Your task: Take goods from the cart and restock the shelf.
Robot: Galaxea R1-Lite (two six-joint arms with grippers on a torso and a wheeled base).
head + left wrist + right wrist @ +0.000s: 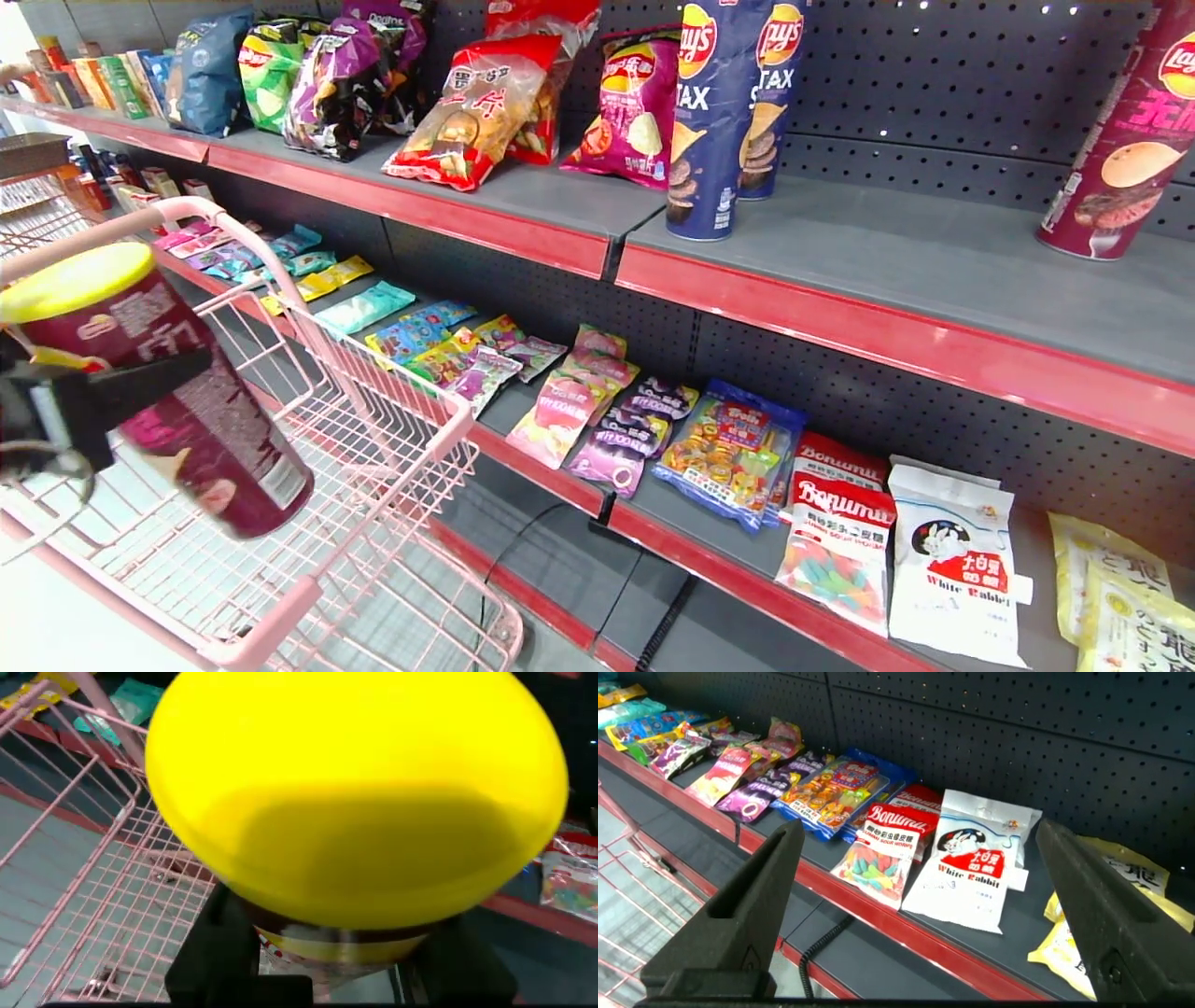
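**Left hand** (56,411): shut round the can, one dark finger lying across its upper body.

**Can** (201,411): maroon tube with a yellow lid (355,793), held tilted over the near left of the cart (439,420), lid toward the left.
- Handling, as a judgement: a light, stiff tube with a smooth wall that may slip. The contents are brittle, so grip the body below the lid firmly but without crushing.

**Upper shelf** (887,252): snack bags at left, two blue cans (714,121) in the middle, a matching maroon can (1120,140) at far right. The bare stretch between them looks the likely slot.

**Right hand** (920,831): fingers spread wide, holding nothing, facing the lower shelf's candy bags (878,854).

**Views**
- Head view gives the can's tilt and its place over the cart.
- Left wrist view gives the lid face-on, with fingers (215,952) either side of the tube.
- Right wrist view gives the open right hand.
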